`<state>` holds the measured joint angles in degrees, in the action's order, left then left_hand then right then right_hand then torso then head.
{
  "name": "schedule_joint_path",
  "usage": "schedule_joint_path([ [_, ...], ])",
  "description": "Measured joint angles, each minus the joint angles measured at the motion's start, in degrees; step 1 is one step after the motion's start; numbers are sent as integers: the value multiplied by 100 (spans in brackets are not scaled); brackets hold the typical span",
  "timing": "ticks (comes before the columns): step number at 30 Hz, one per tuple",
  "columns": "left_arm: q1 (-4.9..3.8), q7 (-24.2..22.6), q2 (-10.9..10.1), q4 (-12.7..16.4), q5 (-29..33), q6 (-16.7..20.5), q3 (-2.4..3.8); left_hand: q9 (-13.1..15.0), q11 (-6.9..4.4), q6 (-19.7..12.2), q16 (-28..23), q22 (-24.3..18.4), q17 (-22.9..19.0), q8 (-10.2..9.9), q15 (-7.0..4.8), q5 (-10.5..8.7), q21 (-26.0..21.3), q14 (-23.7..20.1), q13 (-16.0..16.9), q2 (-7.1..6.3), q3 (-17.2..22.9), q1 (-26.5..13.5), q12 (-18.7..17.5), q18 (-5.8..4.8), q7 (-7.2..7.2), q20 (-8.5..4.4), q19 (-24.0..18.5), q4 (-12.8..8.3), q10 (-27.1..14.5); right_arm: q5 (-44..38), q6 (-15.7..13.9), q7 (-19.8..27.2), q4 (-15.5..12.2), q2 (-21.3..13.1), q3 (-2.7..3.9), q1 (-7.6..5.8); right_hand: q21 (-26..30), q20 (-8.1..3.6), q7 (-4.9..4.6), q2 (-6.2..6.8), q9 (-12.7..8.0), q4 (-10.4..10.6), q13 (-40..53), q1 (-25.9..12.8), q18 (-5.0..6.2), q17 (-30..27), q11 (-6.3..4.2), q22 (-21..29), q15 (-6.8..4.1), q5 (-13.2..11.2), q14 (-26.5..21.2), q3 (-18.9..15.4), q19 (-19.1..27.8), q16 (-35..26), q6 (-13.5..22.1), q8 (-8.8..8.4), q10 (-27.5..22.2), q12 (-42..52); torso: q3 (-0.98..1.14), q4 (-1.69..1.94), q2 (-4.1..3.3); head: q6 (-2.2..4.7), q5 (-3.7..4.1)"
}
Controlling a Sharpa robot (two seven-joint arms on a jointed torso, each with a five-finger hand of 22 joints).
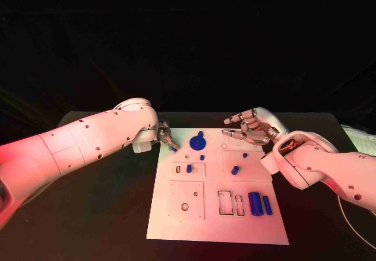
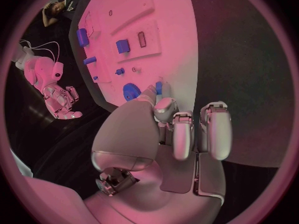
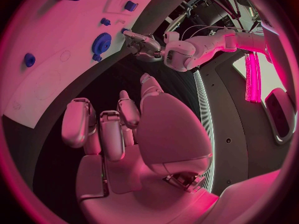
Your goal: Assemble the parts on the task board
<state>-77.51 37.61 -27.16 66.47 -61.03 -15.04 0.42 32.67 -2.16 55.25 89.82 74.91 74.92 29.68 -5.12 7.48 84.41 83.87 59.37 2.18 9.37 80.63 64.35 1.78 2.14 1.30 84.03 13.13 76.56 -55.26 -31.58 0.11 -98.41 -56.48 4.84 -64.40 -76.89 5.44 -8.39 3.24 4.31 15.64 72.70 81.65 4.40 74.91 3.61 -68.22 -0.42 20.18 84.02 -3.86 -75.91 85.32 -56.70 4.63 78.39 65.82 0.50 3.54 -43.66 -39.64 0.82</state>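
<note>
A: What crowds the white rectangular task board (image 1: 176, 223)?

B: At its far left corner the silver left hand (image 1: 164, 134) hangs right beside the flat blue gear (image 1: 196, 143). Over the far right corner hovers the silver right hand (image 1: 248, 129), its white forearm (image 1: 329, 168) running off to the right.

A: And open room?

B: The near left half of the board carries only flat recessed plates. Near right lie two blue cylinders (image 1: 259, 204). The black table (image 1: 94, 217) left of the board lies bare.
</note>
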Motion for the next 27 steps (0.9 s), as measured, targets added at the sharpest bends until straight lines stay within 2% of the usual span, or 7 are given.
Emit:
schedule_joint_path([
  [3,0,-42,-13,17,64,97,-2,39,20,-13,0,0,0,-4,0,16,-11,0,-24,-86,253,94,0,1,12,0,0,253,-20,0,3,0,4,3,0,0,0,0,0,0,0,0,6,0,0,0,0,0,0,0,0,0,0,0,0,0,0,-6,0,-1,3,-1,-3],
  [6,0,-93,-79,110,138,182,-7,106,21,-20,0,0,0,38,0,20,-22,0,-24,-259,539,12,0,0,21,0,0,451,-20,0,6,0,9,6,-1,0,0,0,0,0,0,0,9,0,0,0,0,0,0,0,0,0,0,0,0,0,0,-6,1,-5,4,3,-4],
  [12,0,-201,-338,495,300,360,-16,189,42,-20,0,0,-1,144,0,55,-22,0,-24,-654,1350,-340,0,0,21,0,0,308,1,3,14,0,14,7,-5,2,0,0,0,0,0,0,6,0,0,0,0,0,0,0,0,0,0,0,0,0,0,-7,2,-5,4,5,6],
  [15,2,-252,-480,722,363,458,-34,202,42,-20,0,0,0,155,0,56,-22,0,-22,-711,1471,-397,0,0,22,0,0,285,1,4,17,0,17,6,-7,3,0,0,0,0,0,0,5,0,0,0,0,0,0,0,0,0,0,0,0,0,0,-7,2,-2,4,0,10],
  [19,22,-332,-727,1125,442,643,-97,221,32,-18,0,0,-1,183,0,78,-22,0,13,-795,1665,-481,0,0,24,0,0,214,53,5,23,-1,23,6,-11,4,0,0,0,0,0,0,5,0,0,-1,0,0,0,0,0,0,0,0,0,0,0,-7,3,2,3,-5,11],
  [24,123,-403,-1045,1646,484,865,-171,239,20,-18,0,0,-1,193,0,89,-21,0,40,-878,1801,-565,41,0,25,1,0,172,65,8,34,-3,35,7,-20,17,0,0,0,0,0,0,5,0,0,-1,0,0,0,0,0,0,0,0,0,0,0,-7,4,10,2,-19,9],
  [27,193,-431,-1142,1841,463,962,-189,239,29,-24,0,0,-1,194,0,113,-21,0,56,-884,1833,-571,45,0,32,1,0,170,96,10,40,-4,39,8,-22,23,0,0,0,0,0,0,5,0,0,0,0,0,0,0,0,0,0,0,0,0,0,-7,3,17,2,-27,3],
])
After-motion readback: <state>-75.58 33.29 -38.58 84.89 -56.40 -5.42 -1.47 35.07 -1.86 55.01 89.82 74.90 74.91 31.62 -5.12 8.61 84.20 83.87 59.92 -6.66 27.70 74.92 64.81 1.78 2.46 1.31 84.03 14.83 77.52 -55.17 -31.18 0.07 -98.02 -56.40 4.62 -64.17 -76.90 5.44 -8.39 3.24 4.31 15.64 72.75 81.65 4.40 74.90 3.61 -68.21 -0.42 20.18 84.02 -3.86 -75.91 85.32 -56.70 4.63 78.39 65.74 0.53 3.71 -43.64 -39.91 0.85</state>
